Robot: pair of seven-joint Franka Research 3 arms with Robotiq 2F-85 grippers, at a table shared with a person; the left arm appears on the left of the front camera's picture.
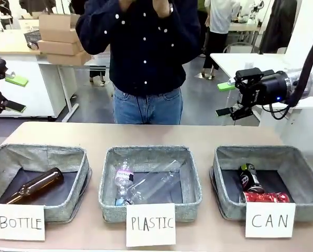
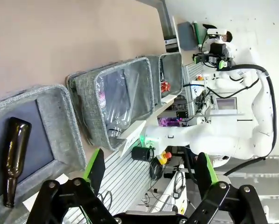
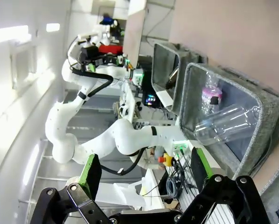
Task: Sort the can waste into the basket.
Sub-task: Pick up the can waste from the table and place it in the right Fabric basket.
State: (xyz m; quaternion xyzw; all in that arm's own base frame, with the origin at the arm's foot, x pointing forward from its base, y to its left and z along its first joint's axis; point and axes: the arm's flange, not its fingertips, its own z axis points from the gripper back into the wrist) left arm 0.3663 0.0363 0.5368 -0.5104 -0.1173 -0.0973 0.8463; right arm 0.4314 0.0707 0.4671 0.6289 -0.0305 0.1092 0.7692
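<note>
The basket point(image 1: 303, 181) signed "CAN" stands at the table's front right. Inside it a black can point(image 1: 250, 177) with a green patch lies beside a red can point(image 1: 266, 197). My right gripper point(image 1: 224, 98) hangs open in the air behind and above that basket, with nothing between its green pads. My left gripper point(image 1: 15, 93) is open and empty at the far left, above the table's edge. The left wrist view looks past my open left gripper point(image 2: 150, 170) to the row of baskets, with the red can point(image 2: 166, 86) in the farthest basket point(image 2: 173, 70). My right gripper point(image 3: 145, 169) shows open.
A "PLASTIC" basket point(image 1: 106, 184) in the middle holds clear bottles point(image 1: 146, 184). At the left, a "BOTTLE" basket point(image 1: 82, 173) holds a brown glass bottle point(image 1: 36, 185). A person point(image 1: 146, 47) stands at the far side with both hands raised to the chest. Bare tabletop point(image 1: 146, 134) lies behind the baskets.
</note>
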